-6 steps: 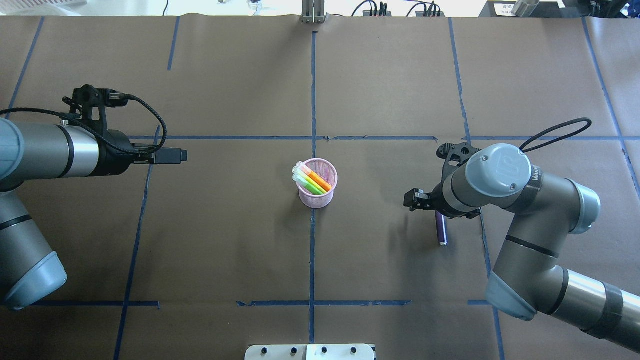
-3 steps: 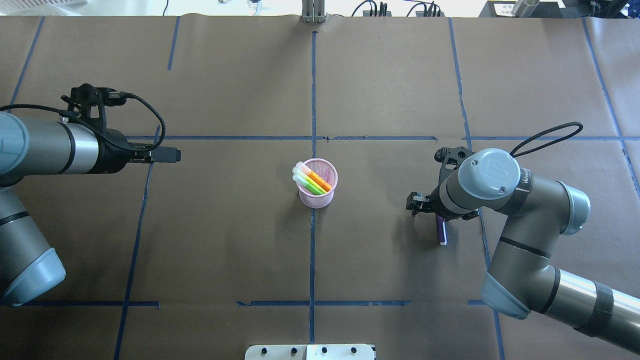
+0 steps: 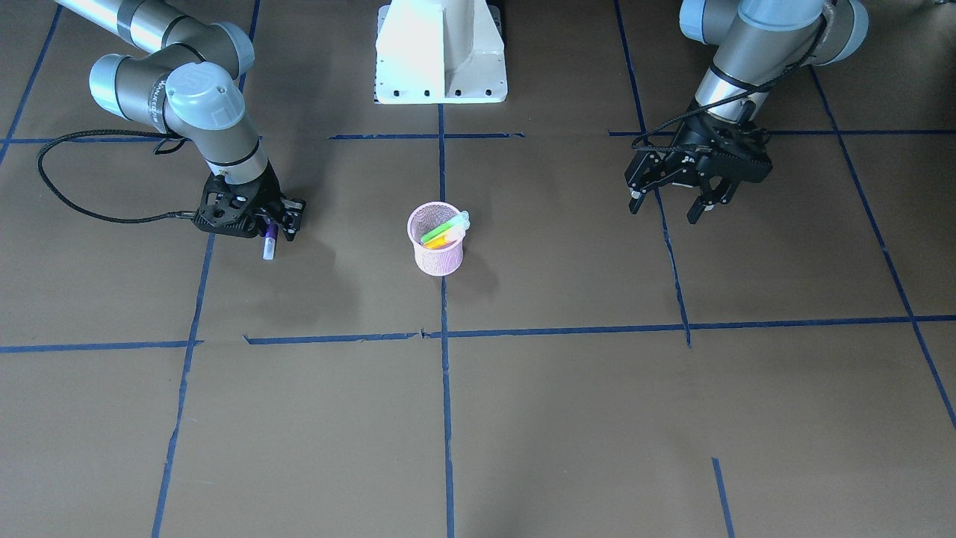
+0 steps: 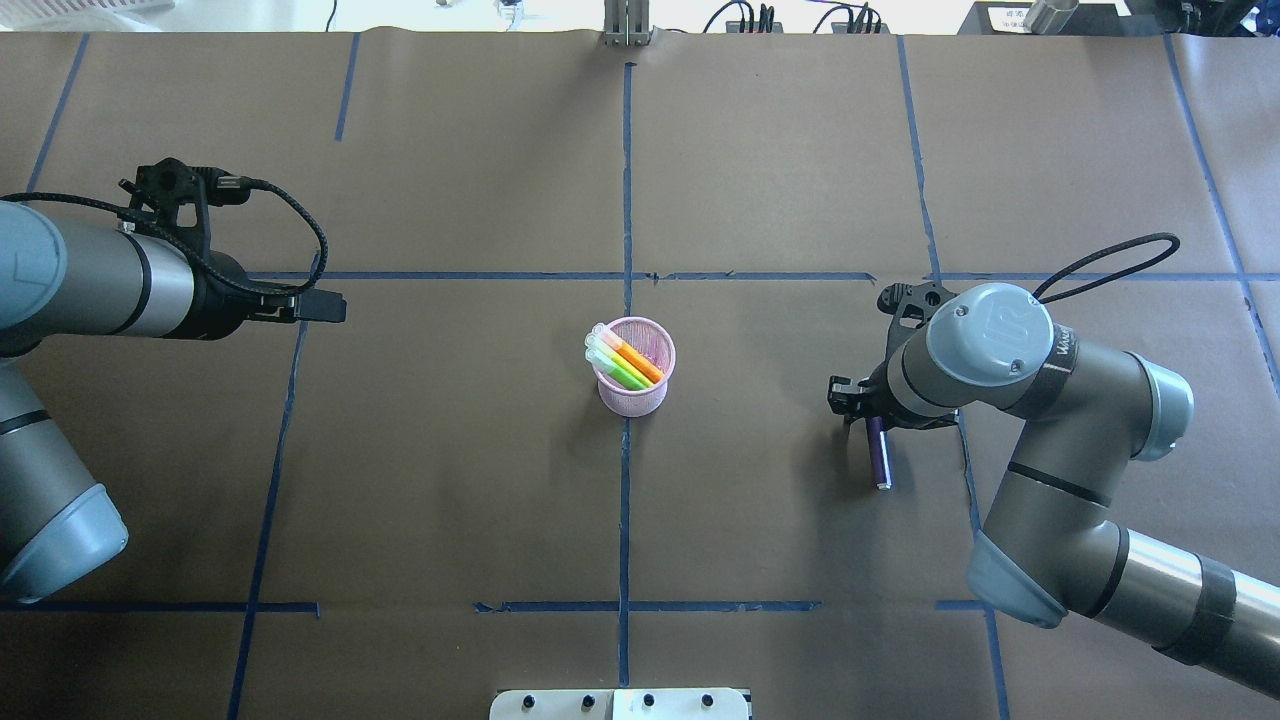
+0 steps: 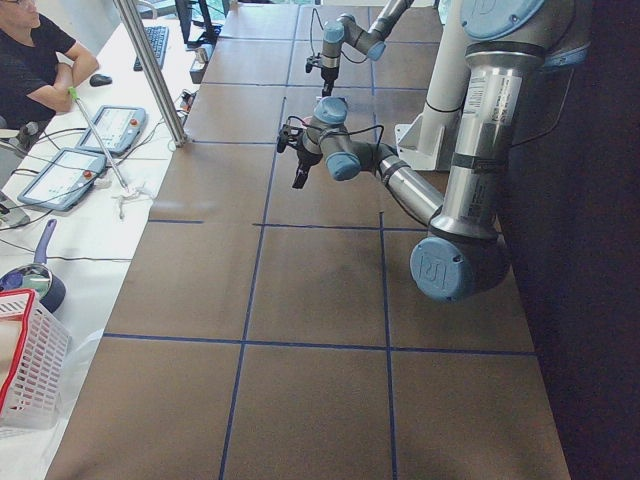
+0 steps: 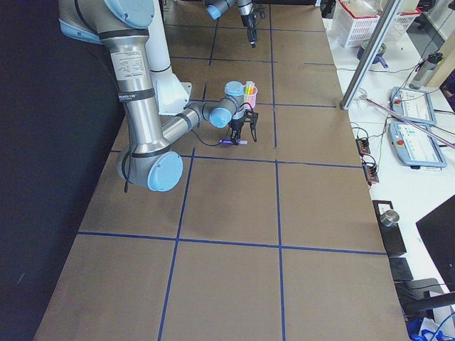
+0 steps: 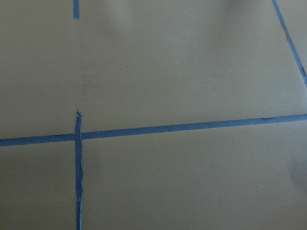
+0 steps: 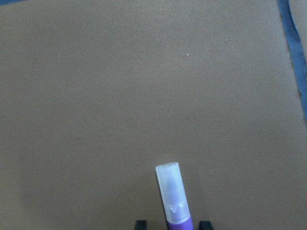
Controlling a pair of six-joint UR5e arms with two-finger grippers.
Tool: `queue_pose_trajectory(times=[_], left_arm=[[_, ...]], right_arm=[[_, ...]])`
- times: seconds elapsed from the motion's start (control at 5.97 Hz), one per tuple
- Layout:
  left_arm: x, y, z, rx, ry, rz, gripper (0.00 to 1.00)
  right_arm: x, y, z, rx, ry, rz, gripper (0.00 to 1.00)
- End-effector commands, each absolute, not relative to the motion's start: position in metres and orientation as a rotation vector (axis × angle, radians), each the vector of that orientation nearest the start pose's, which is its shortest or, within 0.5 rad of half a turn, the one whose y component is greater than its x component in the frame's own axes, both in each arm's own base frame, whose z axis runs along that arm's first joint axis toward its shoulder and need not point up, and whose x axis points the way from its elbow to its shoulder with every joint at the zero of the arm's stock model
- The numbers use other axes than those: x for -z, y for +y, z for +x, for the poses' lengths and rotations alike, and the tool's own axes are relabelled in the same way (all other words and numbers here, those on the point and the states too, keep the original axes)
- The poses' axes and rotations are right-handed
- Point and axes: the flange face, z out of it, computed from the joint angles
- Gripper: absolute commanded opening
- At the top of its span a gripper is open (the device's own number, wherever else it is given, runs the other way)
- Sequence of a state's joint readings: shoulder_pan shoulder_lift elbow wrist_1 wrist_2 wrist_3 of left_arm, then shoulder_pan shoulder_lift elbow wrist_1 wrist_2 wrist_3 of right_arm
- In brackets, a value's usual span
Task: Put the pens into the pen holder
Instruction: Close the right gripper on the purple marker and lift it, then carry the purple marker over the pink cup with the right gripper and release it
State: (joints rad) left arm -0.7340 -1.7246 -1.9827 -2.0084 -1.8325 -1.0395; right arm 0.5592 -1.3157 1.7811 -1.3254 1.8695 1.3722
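Observation:
The pink mesh pen holder point(image 4: 637, 390) stands upright at the table's middle and holds orange, green and yellow pens point(image 4: 628, 362); it also shows in the front-facing view point(image 3: 437, 254). A purple pen point(image 4: 880, 458) lies flat on the table to its right. My right gripper point(image 4: 868, 418) is low over that pen's far end, open, with a finger on each side. In the right wrist view the pen's pale cap point(image 8: 171, 191) sticks out ahead of the fingertips point(image 8: 140, 224). My left gripper point(image 3: 667, 213) hangs open and empty, far left of the holder.
Brown paper with blue tape lines point(image 4: 626, 500) covers the table. The robot's white base point(image 3: 441, 52) stands at the near edge. The left wrist view shows only paper and tape point(image 7: 144, 130). A person and tablets sit beyond the far edge point(image 5: 60, 120).
My right gripper has come down over the purple pen's end, which still lies in place. My left arm has drawn back to the left.

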Motion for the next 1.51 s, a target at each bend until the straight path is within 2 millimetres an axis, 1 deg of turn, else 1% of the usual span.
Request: queue_pose_trajectory(times=[0.0, 0.17, 0.33, 0.5, 0.67, 0.84, 1.0, 1.17, 1.34], left_arm=[[-0.342, -0.435, 0.321, 0.055, 0.94, 0.396, 0.99], [-0.343, -0.435, 0.321, 0.055, 0.939, 0.395, 0.99], [-0.344, -0.435, 0.321, 0.056, 0.937, 0.393, 0.99], [-0.345, -0.435, 0.32, 0.056, 0.935, 0.394, 0.99], [-0.347, -0.437, 0.316, 0.054, 0.927, 0.4, 0.99], [-0.368, -0.439, 0.298, 0.008, 0.878, 0.422, 0.99], [-0.392, -0.44, 0.279, -0.056, 0.817, 0.444, 0.99], [-0.423, -0.436, 0.26, -0.15, 0.742, 0.455, 0.99], [-0.443, -0.44, 0.241, -0.191, 0.688, 0.446, 0.99]], right_arm=[[-0.403, -0.404, -0.445, -0.239, -0.765, -0.002, 0.0], [-0.395, -0.404, -0.444, -0.24, -0.778, 0.006, 0.0], [-0.407, -0.402, -0.448, -0.242, -0.753, 0.011, 0.0], [-0.39, -0.404, -0.441, -0.248, -0.782, 0.026, 0.0], [-0.352, -0.401, -0.425, -0.267, -0.829, 0.09, 0.0], [-0.308, -0.397, -0.415, -0.291, -0.813, 0.168, 0.0], [-0.245, -0.403, -0.424, -0.333, -0.823, 0.252, 0.0], [-0.207, -0.4, -0.436, -0.381, -0.857, 0.315, 0.0], [-0.182, -0.382, -0.45, -0.401, -0.873, 0.431, 0.0]])
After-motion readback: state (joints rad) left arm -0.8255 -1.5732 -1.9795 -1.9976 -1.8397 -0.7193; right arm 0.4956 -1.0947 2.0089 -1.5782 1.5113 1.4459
